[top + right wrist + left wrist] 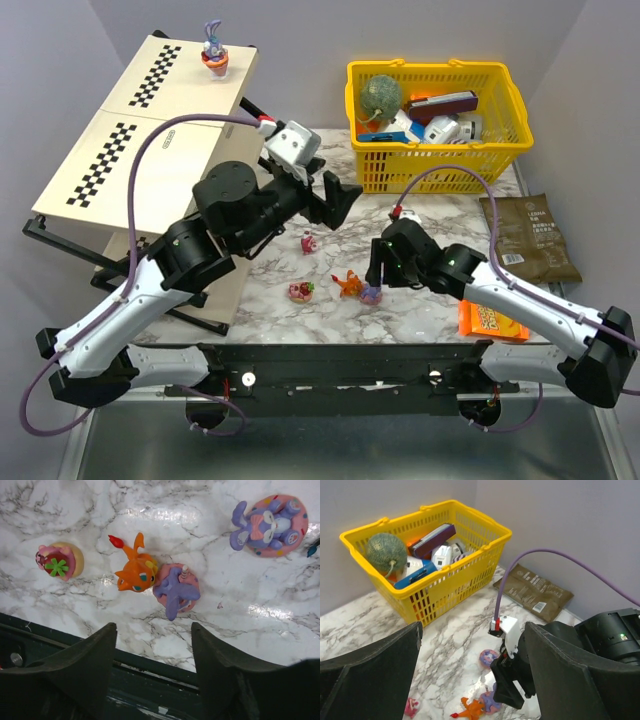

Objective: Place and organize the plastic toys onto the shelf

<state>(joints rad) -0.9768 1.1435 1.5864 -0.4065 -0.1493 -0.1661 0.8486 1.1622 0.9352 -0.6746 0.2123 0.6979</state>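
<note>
Nearest, along the table front, black rail with both arm bases bolted on. Far left, slanted shelf, beige with checkered strips; upright on its top panel, one rabbit toy.

Right of the shelf, left gripper, raised over the marble, fingers spread wide, nothing between them, facing the basket in its wrist view. Just below it on the marble, small pink toy.

Nearer the rail, in a row: pink-green toy, orange toy, purple toy, the last two just beside each other. Raised above the purple toy, right gripper, fingers parted, gripping nothing. Up and right of the row in the right wrist view, doughnut rabbit, apart from the others.

Back right, yellow basket with a green ball and boxes inside. Far right, brown packet flat on the marble; nearer, orange packet partly under the right arm.
</note>
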